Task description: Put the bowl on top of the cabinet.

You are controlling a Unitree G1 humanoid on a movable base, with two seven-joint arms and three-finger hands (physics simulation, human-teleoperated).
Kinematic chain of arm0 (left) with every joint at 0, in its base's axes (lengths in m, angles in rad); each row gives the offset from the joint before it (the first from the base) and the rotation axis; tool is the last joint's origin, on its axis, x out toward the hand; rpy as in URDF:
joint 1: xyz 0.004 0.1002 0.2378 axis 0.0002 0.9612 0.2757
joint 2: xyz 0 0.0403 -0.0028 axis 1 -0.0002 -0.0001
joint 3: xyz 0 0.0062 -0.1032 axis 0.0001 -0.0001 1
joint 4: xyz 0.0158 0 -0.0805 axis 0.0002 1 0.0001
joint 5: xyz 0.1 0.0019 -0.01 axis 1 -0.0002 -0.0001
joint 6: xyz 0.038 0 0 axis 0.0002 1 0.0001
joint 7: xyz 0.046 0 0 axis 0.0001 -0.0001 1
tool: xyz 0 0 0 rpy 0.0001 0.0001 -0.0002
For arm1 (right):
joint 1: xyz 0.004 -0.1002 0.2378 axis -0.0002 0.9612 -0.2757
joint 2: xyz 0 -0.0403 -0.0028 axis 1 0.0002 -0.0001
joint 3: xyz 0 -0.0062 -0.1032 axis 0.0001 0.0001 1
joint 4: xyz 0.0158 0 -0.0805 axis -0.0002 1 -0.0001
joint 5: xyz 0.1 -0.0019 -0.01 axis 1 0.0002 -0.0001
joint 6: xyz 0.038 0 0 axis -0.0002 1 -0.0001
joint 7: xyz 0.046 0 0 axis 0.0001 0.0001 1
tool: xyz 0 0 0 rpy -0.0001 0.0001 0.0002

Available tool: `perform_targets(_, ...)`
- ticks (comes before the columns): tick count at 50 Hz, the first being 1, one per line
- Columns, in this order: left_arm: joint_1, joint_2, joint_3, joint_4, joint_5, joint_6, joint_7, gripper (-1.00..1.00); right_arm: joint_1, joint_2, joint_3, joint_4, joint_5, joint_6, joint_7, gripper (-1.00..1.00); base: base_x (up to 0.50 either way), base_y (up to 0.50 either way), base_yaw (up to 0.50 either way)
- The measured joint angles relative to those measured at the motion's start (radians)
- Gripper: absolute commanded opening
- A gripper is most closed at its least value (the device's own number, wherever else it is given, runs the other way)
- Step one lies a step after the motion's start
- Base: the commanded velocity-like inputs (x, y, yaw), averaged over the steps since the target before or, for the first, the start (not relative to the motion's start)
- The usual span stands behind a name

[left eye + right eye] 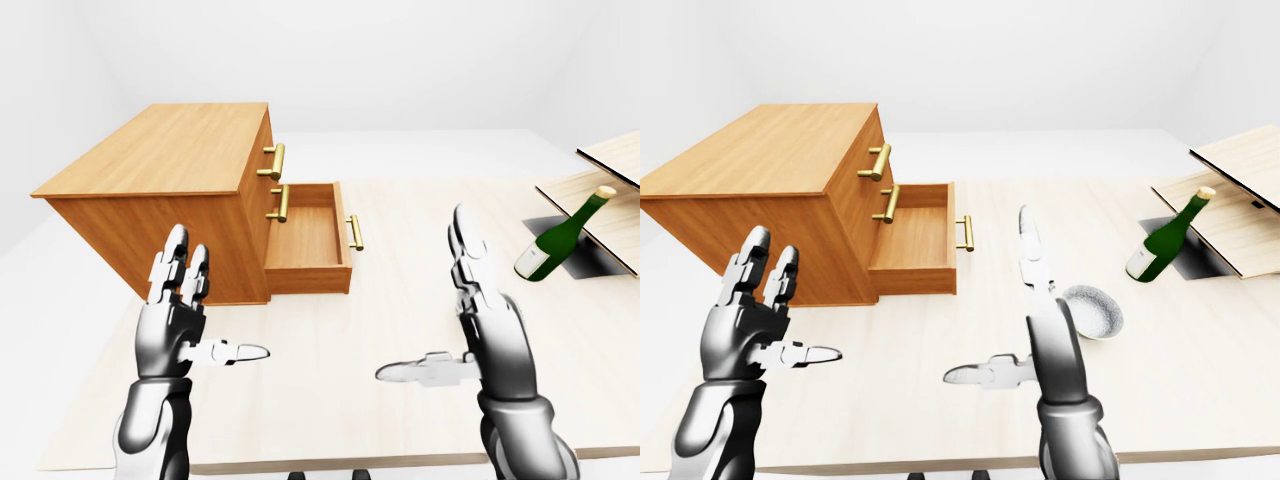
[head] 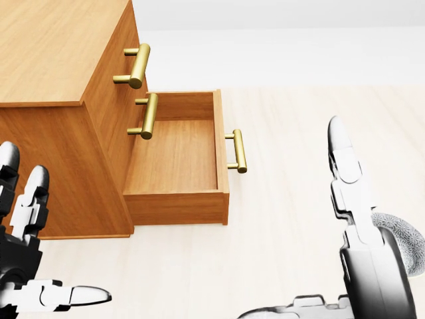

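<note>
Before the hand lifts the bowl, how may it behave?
The bowl looks like glazed ceramic: probably rigid, slippery, breakable if dropped. Low, wide and upright, it would likely slide rather than tip when pushed.

The head view looks steeply down from close above the worktop (image 2: pixel 299 119) and frames only part of the cabinet (image 2: pixel 60 46) and its open drawer (image 2: pixel 176 156). The left-eye and right-eye views look down at a shallower angle from farther off, taking in the whole cabinet and the bottle (image 1: pixel 1155 245). These two are offset sideways; all three share the drawer.
</note>
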Motion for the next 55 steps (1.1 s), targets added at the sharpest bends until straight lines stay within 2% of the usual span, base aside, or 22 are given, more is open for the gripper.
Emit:
perform_targets(12,-0.004,0.001,-0.006,0.01,0.005,0.0,0.005,1.0,-0.086,-0.041,-0.089,-0.167,-0.324,0.0,0.32,1.0,0.0,0.0,0.0)
perform_targets(19,-0.002,0.001,-0.009,0.01,0.007,0.0,0.005,1.0,-0.109,-0.031,-0.171,-0.179,-0.512,0.0,0.502,1.0,0.0,0.0,0.0)
perform_targets(27,0.0,0.0,-0.012,0.009,0.008,0.0,0.005,1.0,-0.113,-0.011,-0.271,-0.154,-0.664,0.0,0.651,1.0,0.0,0.0,0.0)
perform_targets(39,0.004,-0.001,-0.012,0.006,0.008,0.0,0.004,1.0,-0.12,0.0,-0.41,-0.109,-0.793,0.0,0.659,1.0,0.0,0.0,0.0)
perform_targets(55,0.004,-0.001,-0.013,0.005,0.007,0.0,0.002,1.0,-0.155,-0.037,-0.53,-0.005,-0.844,0.0,0.659,1.0,0.0,0.0,0.0)
